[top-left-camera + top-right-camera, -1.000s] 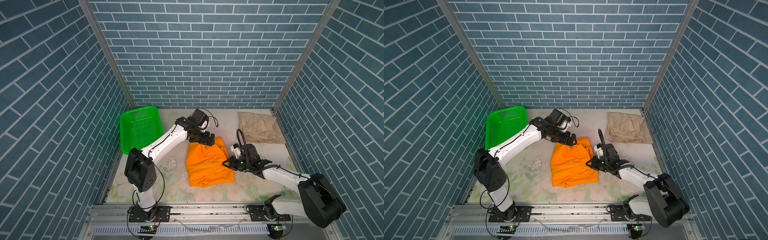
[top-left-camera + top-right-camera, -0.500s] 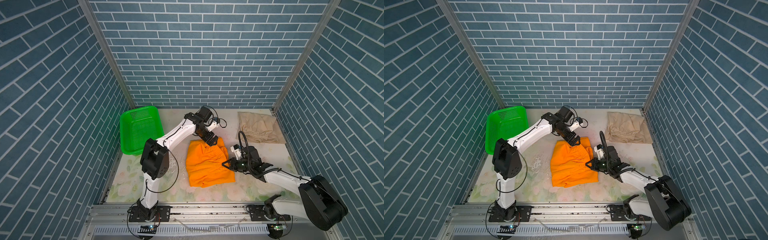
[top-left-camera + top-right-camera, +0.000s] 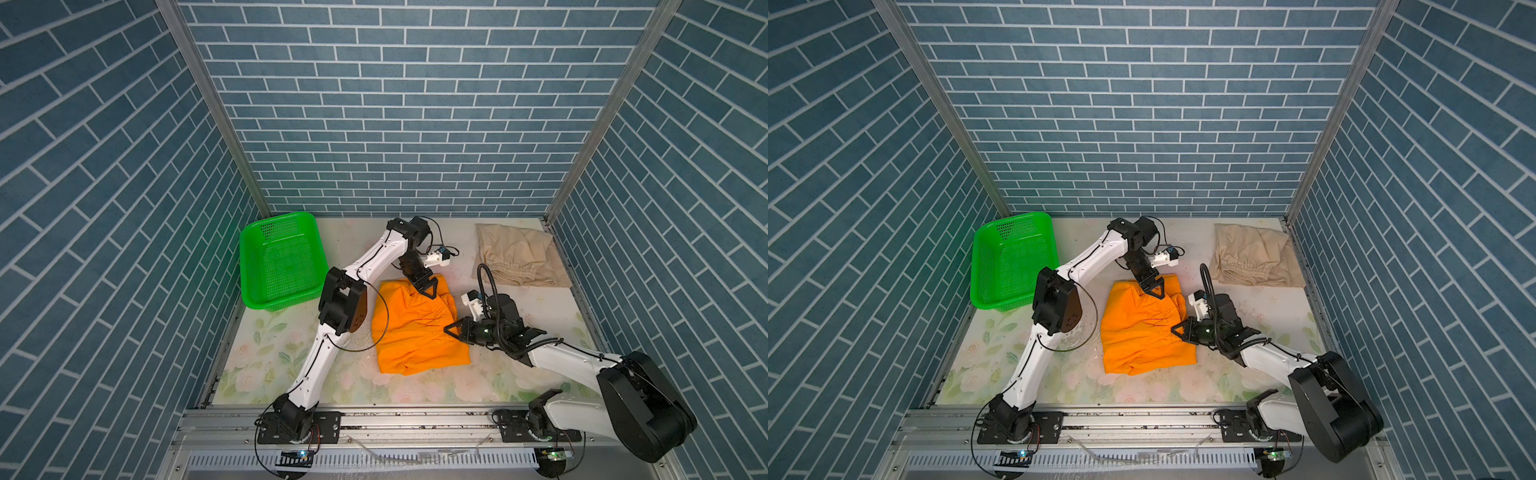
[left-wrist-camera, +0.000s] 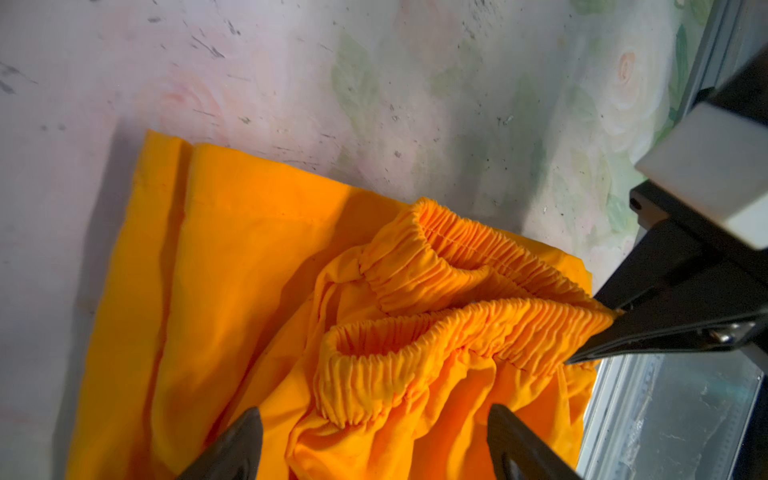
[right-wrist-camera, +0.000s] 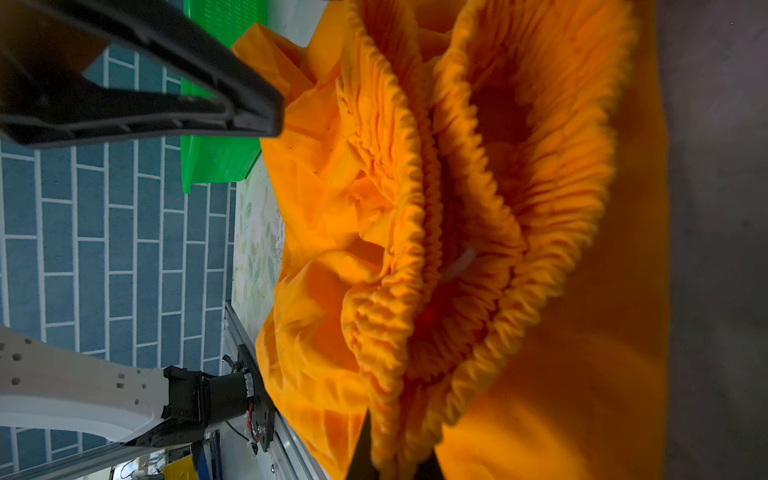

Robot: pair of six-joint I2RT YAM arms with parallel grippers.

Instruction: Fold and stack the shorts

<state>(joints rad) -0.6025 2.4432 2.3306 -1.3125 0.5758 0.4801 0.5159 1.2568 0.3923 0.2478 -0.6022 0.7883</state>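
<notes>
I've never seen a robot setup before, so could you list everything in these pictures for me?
orange shorts: one, bright orange, middle of the table, rumpled
beige shorts: one, pale beige, far right corner
basket: one, green perforated plastic, far left
table: one, pale floral cover, under everything
walls: three, blue brick pattern, around the table
left arm: one, white and black, reaching over the orange shorts
right arm: one, white and black, low at the right
left fingers: one pair, black, open over the orange cloth
right fingers: one pair, black, shut on the orange waistband
</notes>
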